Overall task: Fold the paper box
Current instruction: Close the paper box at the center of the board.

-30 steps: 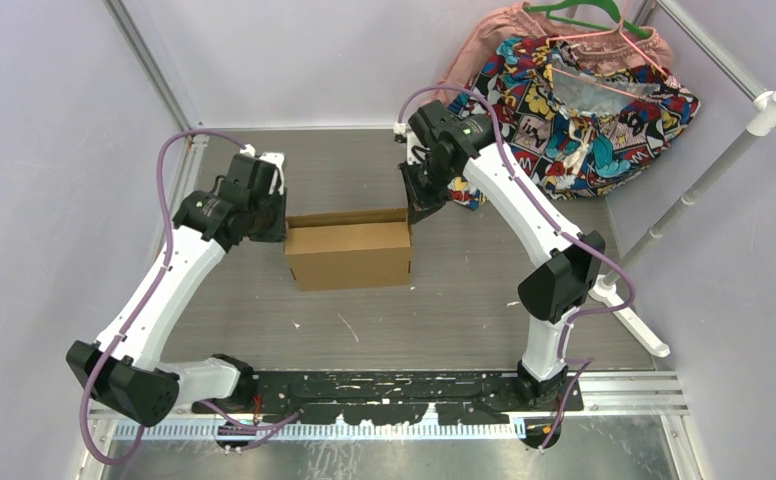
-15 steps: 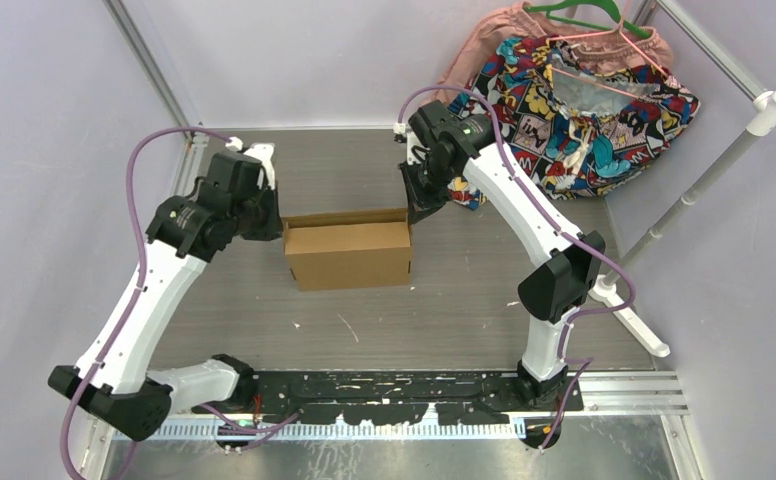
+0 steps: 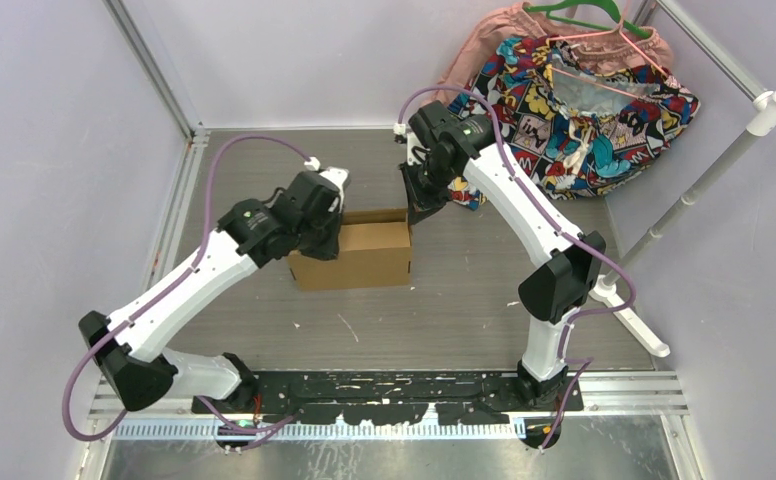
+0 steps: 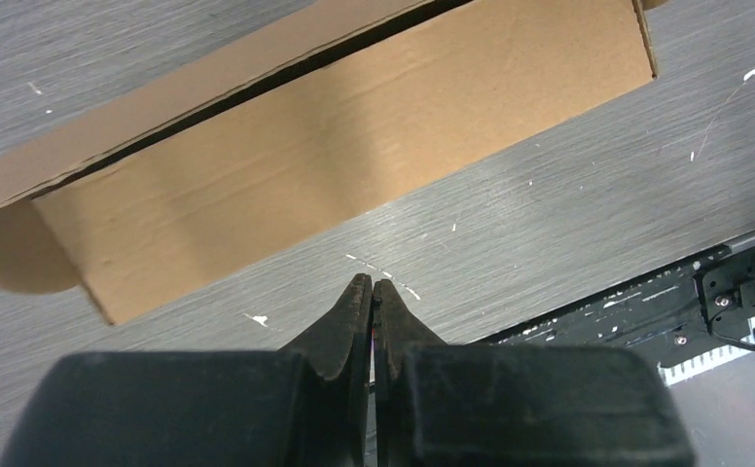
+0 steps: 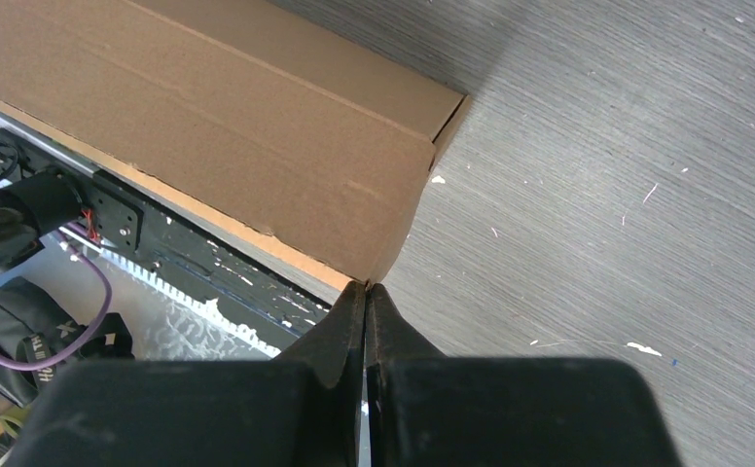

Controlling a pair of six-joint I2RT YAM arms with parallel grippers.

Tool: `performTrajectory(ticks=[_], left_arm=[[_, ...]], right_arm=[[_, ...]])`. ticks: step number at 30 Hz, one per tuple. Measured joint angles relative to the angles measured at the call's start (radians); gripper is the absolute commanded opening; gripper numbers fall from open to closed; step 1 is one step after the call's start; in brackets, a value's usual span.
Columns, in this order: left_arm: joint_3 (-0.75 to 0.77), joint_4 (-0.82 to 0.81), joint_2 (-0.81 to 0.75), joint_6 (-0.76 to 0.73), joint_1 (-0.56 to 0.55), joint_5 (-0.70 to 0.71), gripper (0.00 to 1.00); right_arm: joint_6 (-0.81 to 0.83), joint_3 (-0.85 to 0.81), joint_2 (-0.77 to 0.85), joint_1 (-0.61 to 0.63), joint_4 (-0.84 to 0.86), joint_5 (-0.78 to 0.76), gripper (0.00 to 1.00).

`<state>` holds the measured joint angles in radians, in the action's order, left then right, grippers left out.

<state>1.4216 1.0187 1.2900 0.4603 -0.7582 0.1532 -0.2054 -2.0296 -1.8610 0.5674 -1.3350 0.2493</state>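
The paper box is plain brown cardboard, folded into a shallow, not yet closed box in the middle of the table. A narrow slit shows along its far edge in the left wrist view, and a rounded flap sticks out at its left end. My left gripper is shut and empty, above the box's left end; its tips show over bare table in front of the box. My right gripper is shut, its tips touching the box's far right corner.
A colourful comic-print cloth hangs on a green hanger at the back right. A white pole stand leans at the right. A black rail runs along the near edge. Metal frame posts border the left side.
My left arm has swung from beside the box's left end to the right, over the box's left part. The right arm and the box have not moved.
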Motion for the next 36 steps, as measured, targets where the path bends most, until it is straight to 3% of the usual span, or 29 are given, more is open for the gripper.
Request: performTrajectory(ticks=[17, 36], left_arm=[[-0.066, -0.133, 0.089, 0.030, -0.126, 0.172, 0.03], [-0.099, -0.207, 0.088, 0.026, -0.133, 0.274, 0.09]], right_arm=[[0.000, 0.018, 0.008, 0.000, 0.008, 0.007, 0.01], [0.000, 0.022, 0.021, 0.000, 0.018, 0.008, 0.01]])
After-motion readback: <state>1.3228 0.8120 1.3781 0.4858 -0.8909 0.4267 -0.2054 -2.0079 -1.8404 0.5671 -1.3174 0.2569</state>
